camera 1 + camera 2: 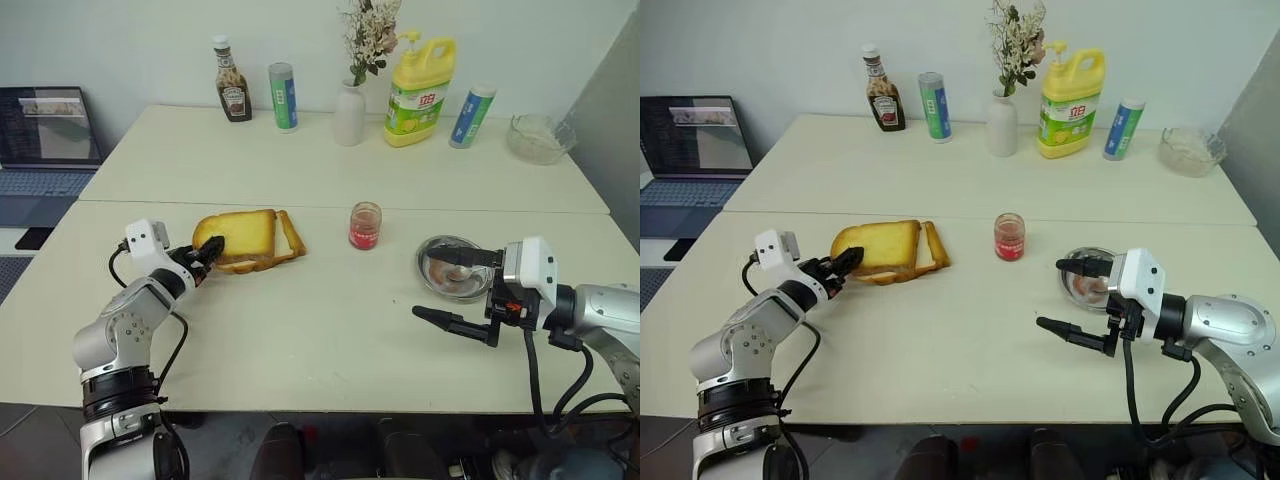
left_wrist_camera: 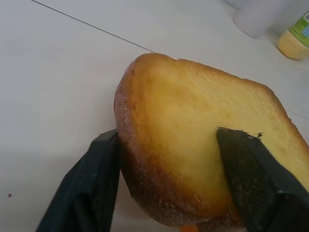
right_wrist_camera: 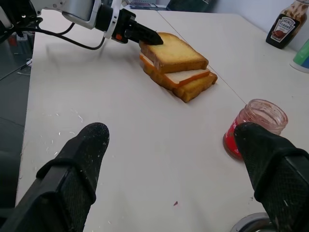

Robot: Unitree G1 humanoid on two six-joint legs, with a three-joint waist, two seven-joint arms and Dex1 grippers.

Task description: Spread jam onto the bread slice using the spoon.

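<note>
bread slice (image 2: 193, 145) gripped between left tool (image 1: 207, 255) fingers

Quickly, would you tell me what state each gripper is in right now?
Left gripper: closed on the top bread slice, one finger each side.
Right gripper: open, holding nothing.

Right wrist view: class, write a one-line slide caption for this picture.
Open right gripper faces the jam jar while the left gripper clamps the top bread slice.

Left gripper (image 1: 207, 254) fingers pinching the bread slice, right gripper (image 1: 447, 287) fingers spread wide
</note>
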